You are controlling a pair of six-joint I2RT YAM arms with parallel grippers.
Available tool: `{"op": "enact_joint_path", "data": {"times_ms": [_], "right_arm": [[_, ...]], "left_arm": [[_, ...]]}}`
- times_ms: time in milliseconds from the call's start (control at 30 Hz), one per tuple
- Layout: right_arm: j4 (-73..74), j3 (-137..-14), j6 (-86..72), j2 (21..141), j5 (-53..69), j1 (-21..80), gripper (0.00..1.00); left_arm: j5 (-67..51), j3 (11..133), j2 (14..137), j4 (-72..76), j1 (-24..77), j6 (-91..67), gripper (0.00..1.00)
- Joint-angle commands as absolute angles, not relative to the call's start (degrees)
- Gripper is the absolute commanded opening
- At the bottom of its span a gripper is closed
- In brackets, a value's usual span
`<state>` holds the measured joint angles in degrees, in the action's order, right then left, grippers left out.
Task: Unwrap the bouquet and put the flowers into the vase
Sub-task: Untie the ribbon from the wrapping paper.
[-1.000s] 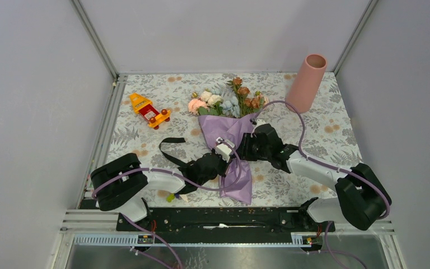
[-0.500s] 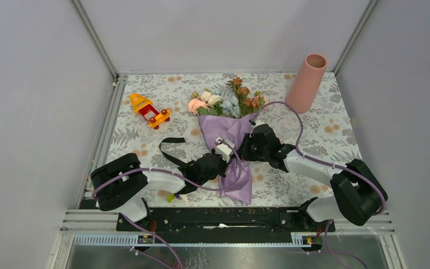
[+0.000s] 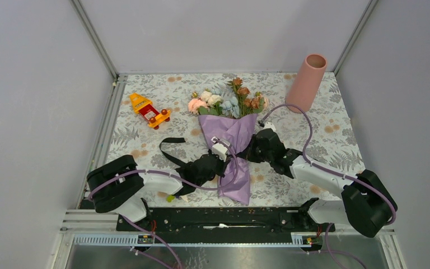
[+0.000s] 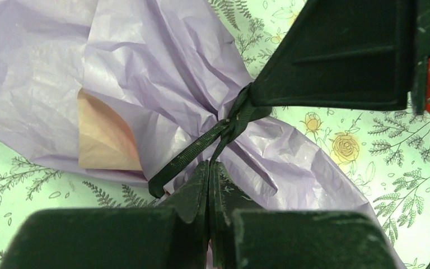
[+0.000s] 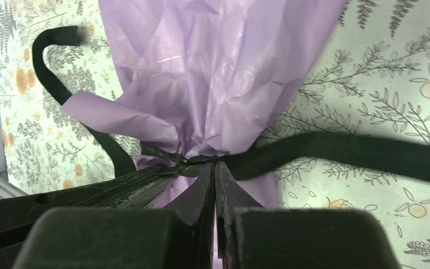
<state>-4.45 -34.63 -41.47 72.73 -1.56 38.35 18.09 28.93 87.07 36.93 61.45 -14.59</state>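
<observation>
Bouquet [image 3: 230, 140] lies flat mid-table, blooms toward the far edge, stem end toward the arm bases. Flowers [image 3: 227, 101] poke out of the purple paper and aren't freed yet. Ribbon [image 4: 193, 150] cinches the paper at the waist, and its knot [image 4: 236, 115] is tight. One loose tail curls off left on the tablecloth [image 3: 134, 137].

Left gripper [image 4: 209, 168]: fingers pressed together, pinching a ribbon strand just below the knot. Right gripper [image 5: 214, 168]: fingers also pressed together, right at the knot from the other side. It's prob. on ribbon too, but crumpled paper crowds the tips, so some paper may be caught w/ it.

Step in hand, as I read it: undo the tie. To do it well, draw the strands apart in opposite dirs, low & steady along the cloth. Don't lift, or the whole bundle likely comes up w/ the ribbon. If paper is in the right pinch, re-grip on ribbon only, else it may tear.

Room: open cloth on the left for the pull, w/ the orange toy [image 3: 149, 111] back-left, well apart. Vase [image 3: 307, 83] stands upright near the far-right corner, apart from the blooms. The right arm [image 3: 319, 175] is the one on that side, so keep its swing short. Walls are close on both sides, and the table's near edge is just past the stem end.
</observation>
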Motion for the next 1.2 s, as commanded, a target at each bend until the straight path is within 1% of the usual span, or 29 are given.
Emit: {"op": "enact_joint_path", "data": {"times_ms": [0,167,233,400,533,567,667,833,900,967,1000,1167], "right_arm": [[-2.2,-33.5,-42.2,71.1,-9.3,38.1,0.0],[-5.2,-32.5,-41.7,71.4,-6.2,38.0,0.0],[-6.5,-32.5,-41.5,71.5,-4.5,38.0,0.0],[-7.8,-33.0,-41.3,72.2,-1.0,38.0,0.0],[-7.8,-33.1,-41.4,71.9,-0.4,38.0,0.0],[-7.7,-33.1,-41.3,71.7,-0.4,38.0,0.0],[-7.4,-33.2,-41.0,71.4,-0.2,37.9,0.0],[-6.7,-33.2,-40.5,70.6,-0.6,38.0,0.0],[-6.3,-33.3,-40.3,70.4,-0.8,38.0,0.0],[-6.2,-33.2,-40.3,70.3,-0.9,38.0,0.0],[-6.1,-33.2,-40.3,70.2,-0.9,38.0,0.0],[-6.2,-33.4,-40.1,70.3,-0.8,38.0,0.0]], "left_arm": [[21.8,27.4,84.9,35.3,61.3,-16.8,0.0],[21.5,27.4,83.3,32.9,61.4,-17.2,0.0],[20.5,27.4,81.6,32.5,61.3,-16.5,0.04],[15.4,29.2,78.3,32.9,61.4,-13.5,0.32],[12.7,31.1,79.3,35.8,61.3,-11.9,0.48],[12.4,31.8,80.2,36.2,61.3,-11.5,0.51],[11.2,35.6,83.9,34.3,61.3,-11.2,0.54],[10.0,38.5,88.2,34.1,60.8,-11.2,0.54],[10.1,38.9,89.2,34.0,60.5,-11.3,0.51],[11.0,39.0,89.6,33.7,60.5,-11.2,0.45],[11.5,38.9,89.5,33.6,60.4,-11.3,0.44],[11.0,38.4,89.9,33.7,60.0,-11.9,0.45]]}}
